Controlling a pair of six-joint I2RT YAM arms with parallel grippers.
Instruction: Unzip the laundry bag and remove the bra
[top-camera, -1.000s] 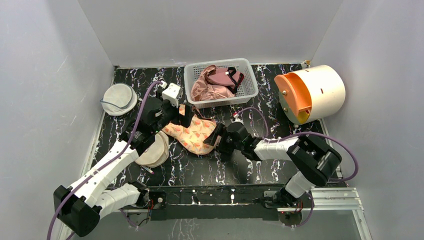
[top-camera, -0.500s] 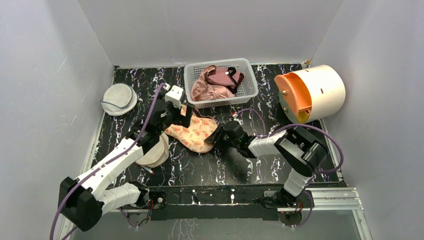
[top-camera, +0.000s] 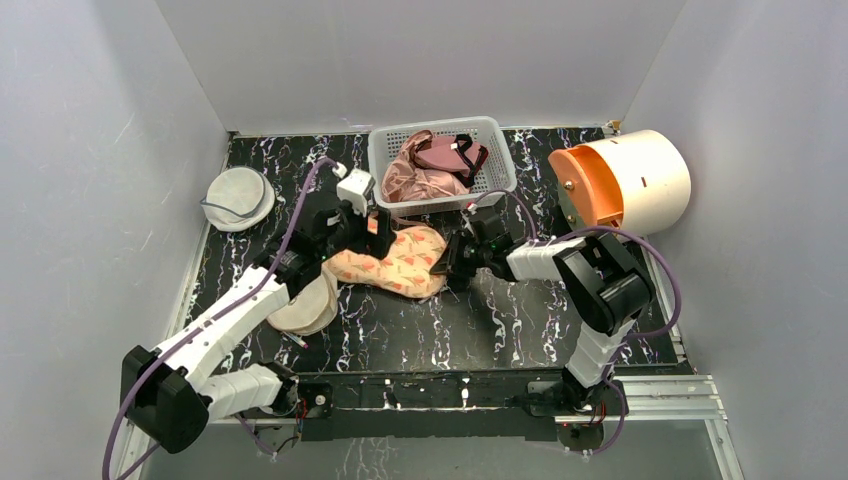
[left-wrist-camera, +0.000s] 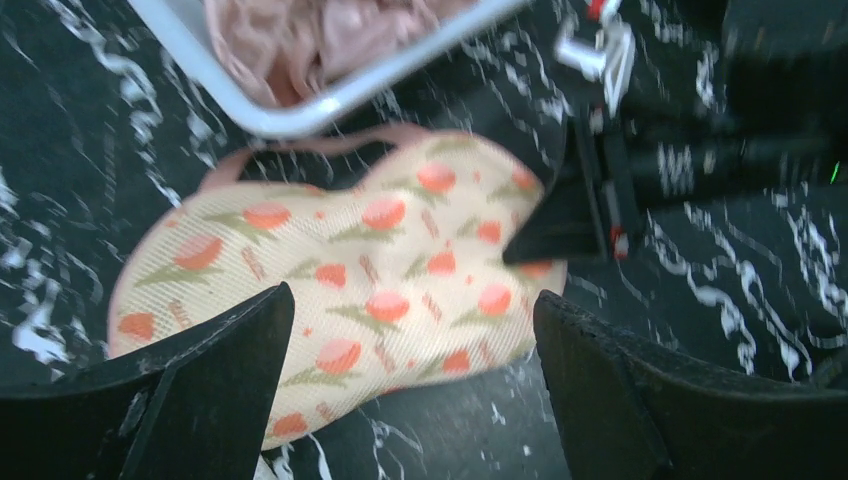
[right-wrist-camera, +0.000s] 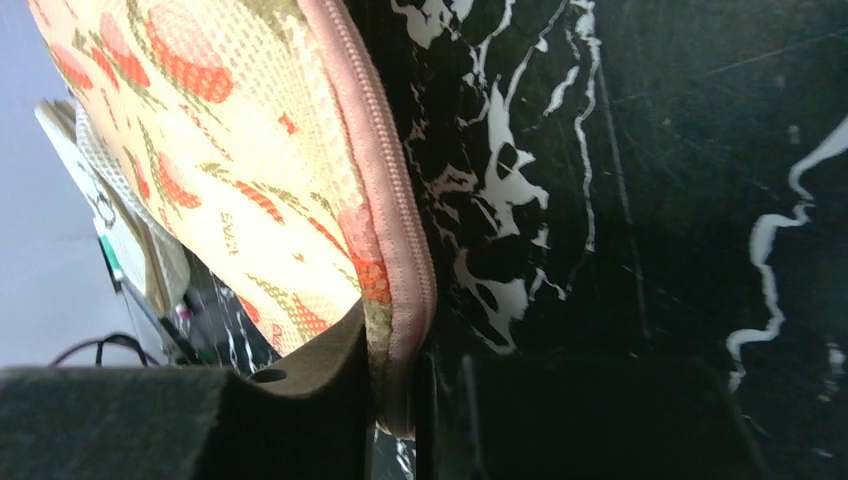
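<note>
The laundry bag (top-camera: 397, 262) lies flat mid-table, peach-orange with red-green motifs and pink zip edging (right-wrist-camera: 383, 205). In the right wrist view my right gripper (right-wrist-camera: 397, 400) is shut on the bag's zip edge at its right end. From the top it sits at the bag's right tip (top-camera: 452, 256). My left gripper (top-camera: 372, 240) hovers over the bag's left half. Its jaws are wide open, with the laundry bag (left-wrist-camera: 360, 290) between and below the fingers (left-wrist-camera: 210, 370) and nothing gripped. The bra is visible.
A white basket (top-camera: 443, 205) holding a pink garment and a maroon bra stands just behind the bag. A round cream pouch (top-camera: 238, 197) lies at the back left. Another pouch (top-camera: 305, 305) sits under my left arm. An orange-and-white drum (top-camera: 620, 185) is at the right.
My right gripper closed on the bag's right edge and pulled it back and to the right, toward the basket. The left gripper stayed over the bag, still open.
</note>
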